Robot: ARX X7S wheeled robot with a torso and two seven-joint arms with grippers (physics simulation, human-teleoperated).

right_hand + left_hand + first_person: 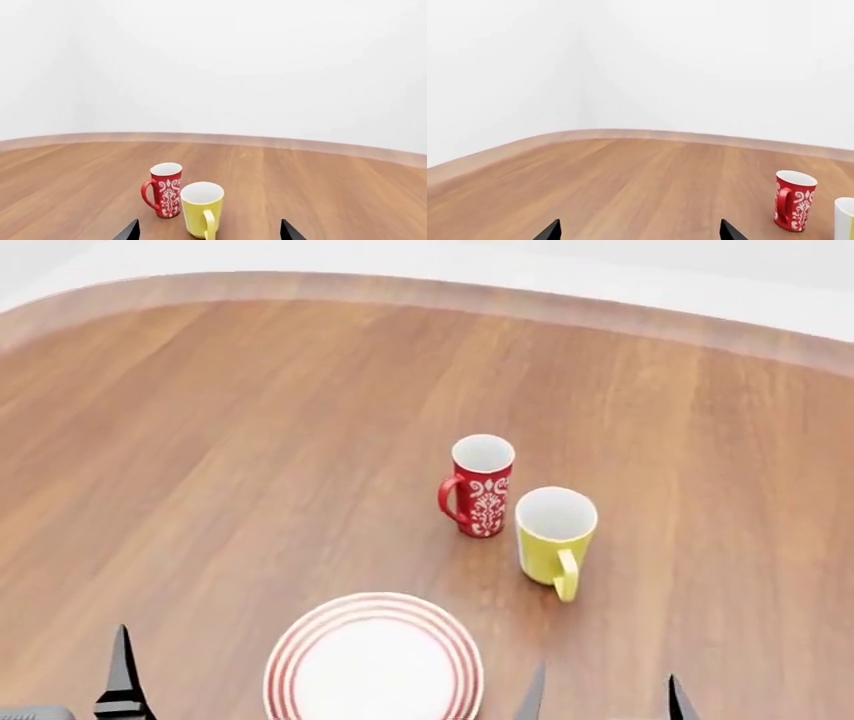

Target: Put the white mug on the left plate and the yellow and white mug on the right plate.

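The yellow and white mug (554, 532) stands upright on the wooden table, its handle toward me. It also shows in the right wrist view (200, 207) and at the edge of the left wrist view (845, 218). One red-ringed white plate (286, 665) lies near me, left of the mug; I cannot tell which plate it is. The other plate and the white mug are out of view. My right gripper (208, 232) is open and empty, just short of the yellow mug; it also shows in the head view (605, 700). My left gripper (640, 233) is open and empty over bare table.
A red mug with a white floral pattern (481, 486) stands just left of and behind the yellow mug, almost touching it; it also shows in both wrist views (163, 196) (794, 200). The table's curved far edge (441, 290) meets a white wall.
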